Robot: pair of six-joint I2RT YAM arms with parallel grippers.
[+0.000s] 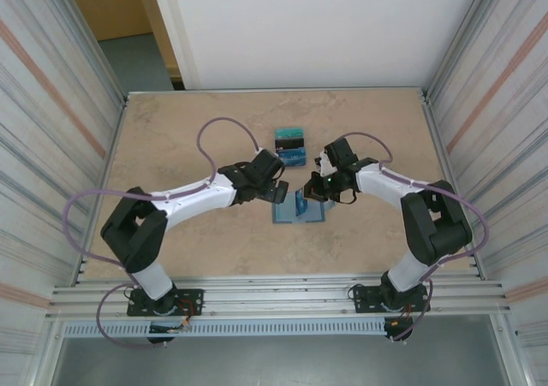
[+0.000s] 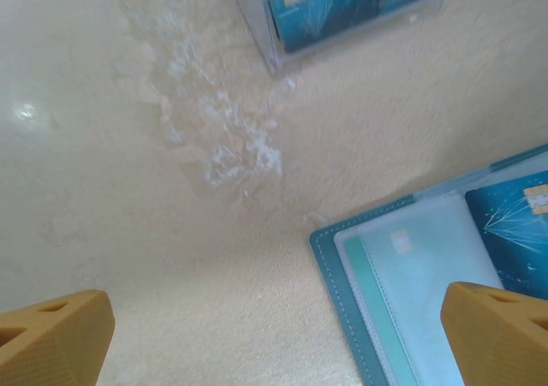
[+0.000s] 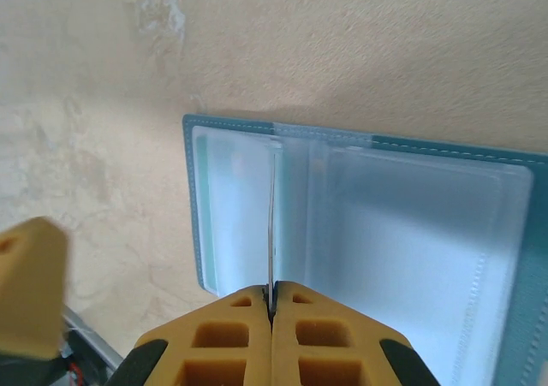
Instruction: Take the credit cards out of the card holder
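Note:
The card holder (image 1: 300, 210) lies open on the table between my two grippers, its pale pockets (image 3: 411, 232) facing up inside a teal stitched border (image 2: 342, 292). My right gripper (image 3: 271, 293) is shut on a thin credit card (image 3: 271, 215) that I see edge-on, standing upright over the holder's left panel. My left gripper (image 2: 274, 317) hovers open by the holder's corner, with nothing between its orange fingers (image 2: 51, 335). A blue card with a gold chip (image 2: 514, 223) shows over the holder. More cards, teal, black and blue (image 1: 292, 155), lie behind the holder.
In the left wrist view, the blue card at the back sits in a clear plastic box (image 2: 342, 9). Metal-framed walls (image 1: 51, 129) close in both sides of the beige table (image 1: 171, 129). The left gripper's finger (image 3: 30, 283) shows at the left of the right wrist view.

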